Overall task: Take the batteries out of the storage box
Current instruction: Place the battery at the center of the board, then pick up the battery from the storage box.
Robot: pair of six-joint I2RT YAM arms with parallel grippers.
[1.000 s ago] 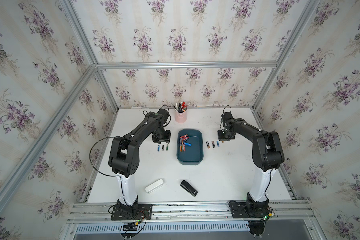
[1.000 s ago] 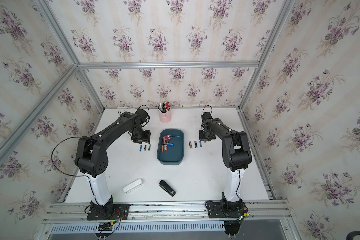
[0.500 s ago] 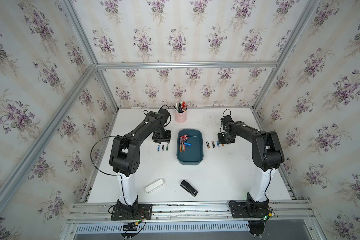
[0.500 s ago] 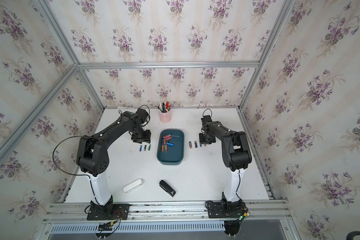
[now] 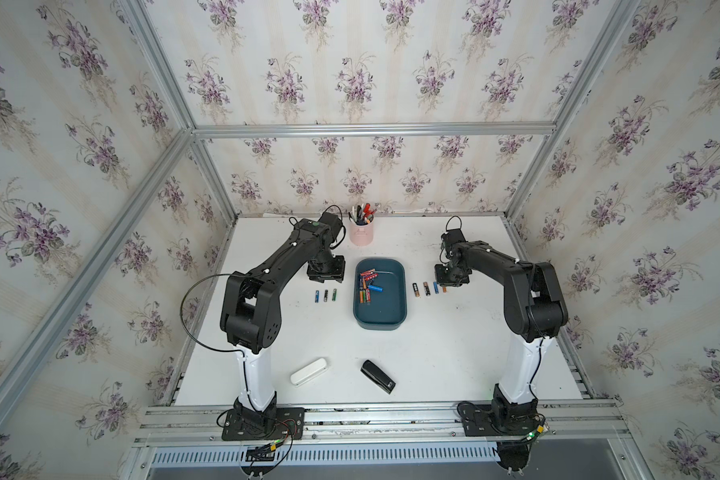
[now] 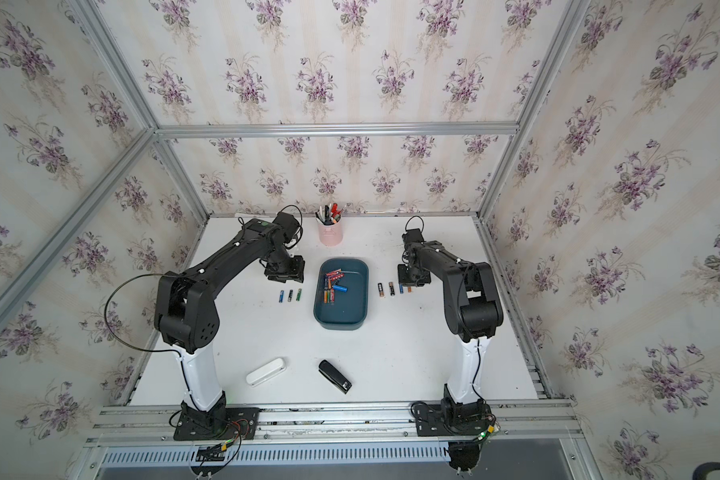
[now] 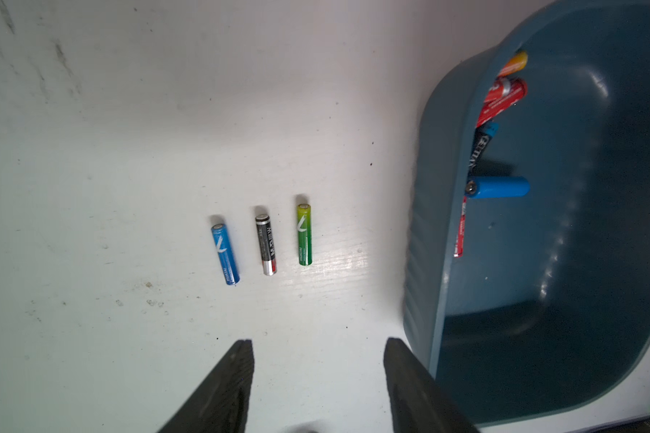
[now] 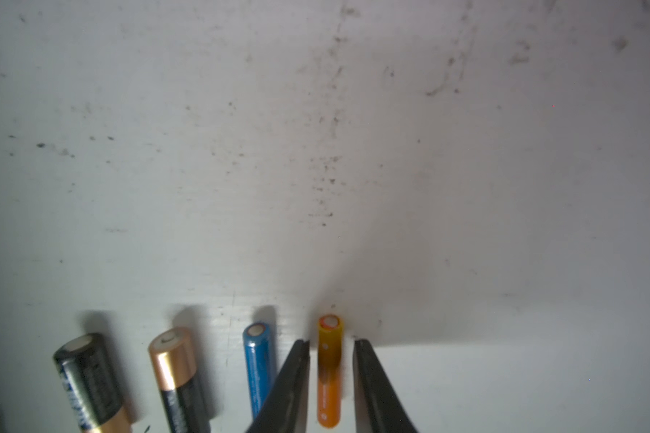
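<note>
White table (image 5: 433, 353), floral walls. Jaws of right gripper (image 8: 330, 341) just parted, slim gaps either side of orange battery (image 8: 329, 393), now lying fourth in row between box (image 5: 395, 320) and table's right edge: drop done. Fingers of left gripper (image 7: 318, 343) apart, empty, beside box's left wall. Seven out; more batteries (image 5: 368, 284) remain at box's far end.

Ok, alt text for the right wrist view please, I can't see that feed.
The right gripper straddles an orange battery lying on the white table, jaws slightly clear of it on both sides. Beside it in a row lie a blue battery and two black-and-copper batteries.
</note>
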